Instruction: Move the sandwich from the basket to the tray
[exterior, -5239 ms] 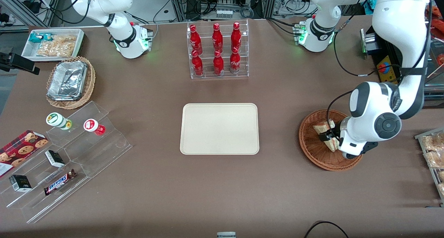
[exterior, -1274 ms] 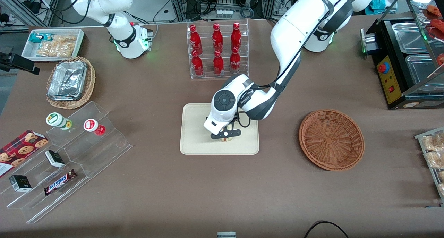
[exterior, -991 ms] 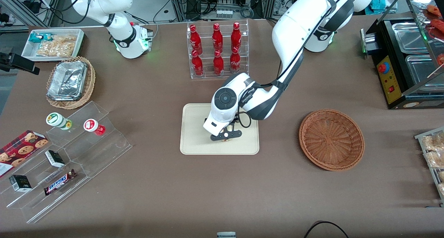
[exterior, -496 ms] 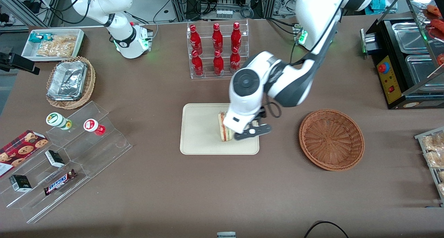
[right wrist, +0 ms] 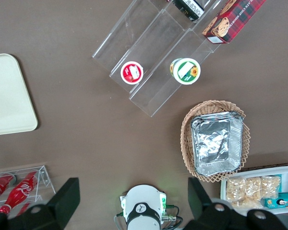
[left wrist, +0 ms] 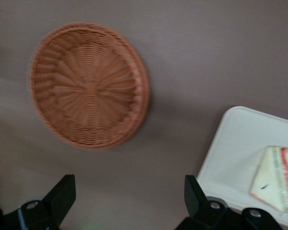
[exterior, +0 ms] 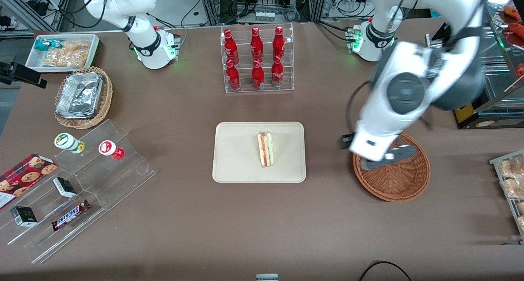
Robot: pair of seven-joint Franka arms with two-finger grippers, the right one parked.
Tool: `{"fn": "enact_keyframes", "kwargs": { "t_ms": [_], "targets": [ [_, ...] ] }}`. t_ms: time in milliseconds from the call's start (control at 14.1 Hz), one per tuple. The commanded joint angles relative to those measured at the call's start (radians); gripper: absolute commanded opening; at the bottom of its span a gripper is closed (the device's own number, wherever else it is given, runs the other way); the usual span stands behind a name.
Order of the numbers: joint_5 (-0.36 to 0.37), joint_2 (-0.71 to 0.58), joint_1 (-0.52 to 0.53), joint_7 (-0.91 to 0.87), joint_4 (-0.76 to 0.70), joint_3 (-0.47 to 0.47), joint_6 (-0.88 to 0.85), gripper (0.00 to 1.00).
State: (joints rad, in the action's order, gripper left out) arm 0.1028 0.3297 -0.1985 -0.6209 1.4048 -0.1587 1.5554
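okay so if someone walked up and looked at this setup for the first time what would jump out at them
Probably the sandwich, lying alone on the cream tray mid-table with its red and green filling showing. Next, the big white arm hanging over the reddish wicker basket, which holds nothing, with its claw open and empty above the table between basket and tray.

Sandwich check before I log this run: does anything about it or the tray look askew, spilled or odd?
Nothing stands out. The sandwich lies intact within the tray, filling edge showing. The basket sits upright. The tool hangs open above the basket's rim.
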Motion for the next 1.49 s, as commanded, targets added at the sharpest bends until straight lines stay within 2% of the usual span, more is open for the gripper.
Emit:
{"fn": "enact_keyframes", "kwargs": {
  "t_ms": [0, 212, 283, 566, 1416],
  "targets": [
    [-0.015, -0.081, 0.124, 0.163, 0.042, -0.012, -0.075, 1.00],
    [-0.034, -0.130, 0.243, 0.285, 0.039, -0.012, -0.135, 1.00],
    [-0.053, -0.139, 0.251, 0.294, 0.031, -0.012, -0.143, 1.00],
    [-0.063, -0.192, 0.252, 0.297, 0.008, -0.012, -0.248, 1.00],
    [-0.055, -0.224, 0.254, 0.329, 0.023, -0.010, -0.276, 1.00]
  ]
}}
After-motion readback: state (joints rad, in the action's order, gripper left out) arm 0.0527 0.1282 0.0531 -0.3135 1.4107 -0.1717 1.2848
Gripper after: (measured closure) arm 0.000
